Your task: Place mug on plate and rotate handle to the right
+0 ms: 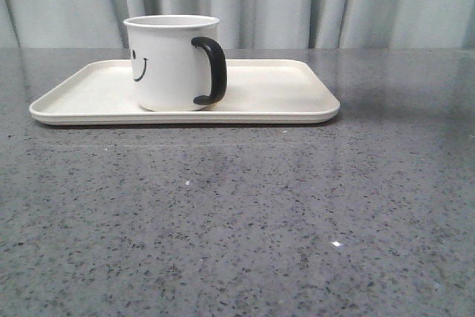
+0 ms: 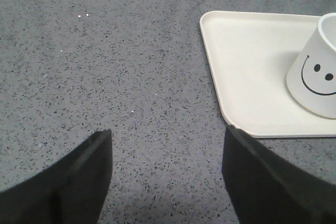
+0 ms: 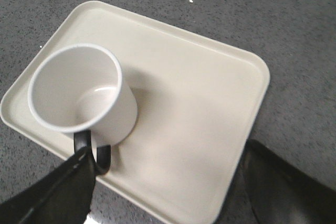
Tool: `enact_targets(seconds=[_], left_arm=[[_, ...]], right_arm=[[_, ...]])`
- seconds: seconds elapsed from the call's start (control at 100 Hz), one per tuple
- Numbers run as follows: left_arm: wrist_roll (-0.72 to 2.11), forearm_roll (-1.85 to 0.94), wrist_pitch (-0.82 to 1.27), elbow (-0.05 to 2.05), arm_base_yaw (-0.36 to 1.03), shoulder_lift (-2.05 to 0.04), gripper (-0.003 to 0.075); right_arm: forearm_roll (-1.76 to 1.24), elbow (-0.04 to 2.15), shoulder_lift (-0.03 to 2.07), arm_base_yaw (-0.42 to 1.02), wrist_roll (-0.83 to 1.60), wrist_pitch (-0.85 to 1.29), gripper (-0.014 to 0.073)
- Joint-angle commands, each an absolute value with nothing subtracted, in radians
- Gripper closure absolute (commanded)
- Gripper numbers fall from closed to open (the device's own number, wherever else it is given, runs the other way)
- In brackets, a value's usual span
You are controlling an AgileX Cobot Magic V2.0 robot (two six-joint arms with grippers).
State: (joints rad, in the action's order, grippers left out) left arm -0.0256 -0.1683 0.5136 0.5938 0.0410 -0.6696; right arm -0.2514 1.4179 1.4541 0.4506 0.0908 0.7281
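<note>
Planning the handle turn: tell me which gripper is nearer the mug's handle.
Right. The right gripper hangs open above the plate, one finger beside the handle. The left gripper is open over bare table, off the plate's end.

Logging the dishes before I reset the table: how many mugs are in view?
1. The mug stands upright on the left half of the plate, its handle turned right and toward the camera. No other mug shows in any view.

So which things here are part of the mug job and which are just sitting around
Part of the job:
- mug, standing on the plate
- plate
- handle, pointing right and somewhat toward the camera in the front view

Just there:
- grey speckled table
- pale curtain behind
No other loose items show.
</note>
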Motion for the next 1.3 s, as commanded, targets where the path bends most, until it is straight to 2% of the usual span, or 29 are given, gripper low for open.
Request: enact_targets(seconds=[0.0,0.35,0.98,1.12,1.29], left_arm=[[-0.027,-0.176,0.442,0.621,0.039,-0.668,0.0281],[-0.027,-0.176,0.442,0.621,0.039,-0.668,0.0281],[-0.027,-0.176,0.442,0.621,0.039,-0.668,0.0281],[-0.027,-0.176,0.442,0.621,0.039,-0.668,0.0281],[-0.027,-0.176,0.442,0.621,0.039,-0.668,0.0281]], right_arm=[[-0.262,1.538,1.511,0.473,0.068,0.703,0.0020],[-0.261,1.745,1.742,0.548,0.023,0.749,0.0020],[-0.261,1.761,1.872,0.567,-0.033,0.730,0.0027],[-0.262,1.761,1.875,0.567,-0.033,0.723,0.0146],[-0.263,1.761,1.875,0.567,-0.033,0.695,0.0377]])
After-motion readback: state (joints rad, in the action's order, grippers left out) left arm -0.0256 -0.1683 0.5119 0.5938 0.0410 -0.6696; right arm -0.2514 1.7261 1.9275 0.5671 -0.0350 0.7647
